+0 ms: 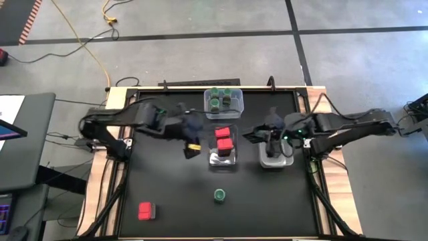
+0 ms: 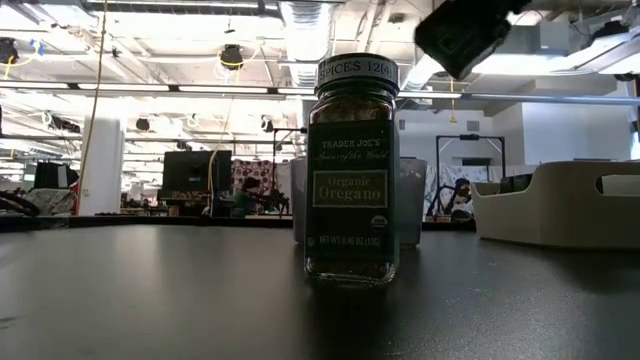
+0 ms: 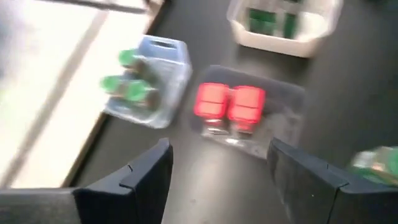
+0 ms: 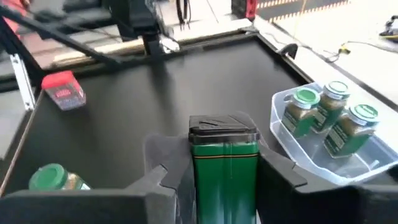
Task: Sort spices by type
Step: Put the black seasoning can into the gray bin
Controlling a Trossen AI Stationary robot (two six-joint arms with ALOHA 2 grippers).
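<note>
A green-lidded jar (image 2: 352, 170) labelled oregano is seen standing upright on the black table (image 1: 167, 194), nearest the low camera; from above, the same jar sits alone toward the front of the table. A red-topped container (image 1: 146, 211) is found near the front left corner, well apart from the jar.

Further back, in the middle of the table, a clear tub (image 1: 223, 148) holds two red-topped containers (image 1: 223, 138) side by side. Just to its right, a pale tray (image 1: 275, 159) sits under the right gripper (image 4: 224, 171). The fingers of this gripper are pinched on a green tin with a black cap (image 4: 224, 162), held between them over the gap just left of the tray.

The left gripper (image 3: 217, 180) is held above the table just left of the middle tub, its fingers spread with nothing between them; the red-topped containers and the tubs are seen beyond it.

Farthest back, at the rear edge, another clear tub (image 1: 223, 100) holds three green-lidded jars (image 4: 323, 121) standing close together. In the room behind the table, ceiling lights and distant furniture are visible.
</note>
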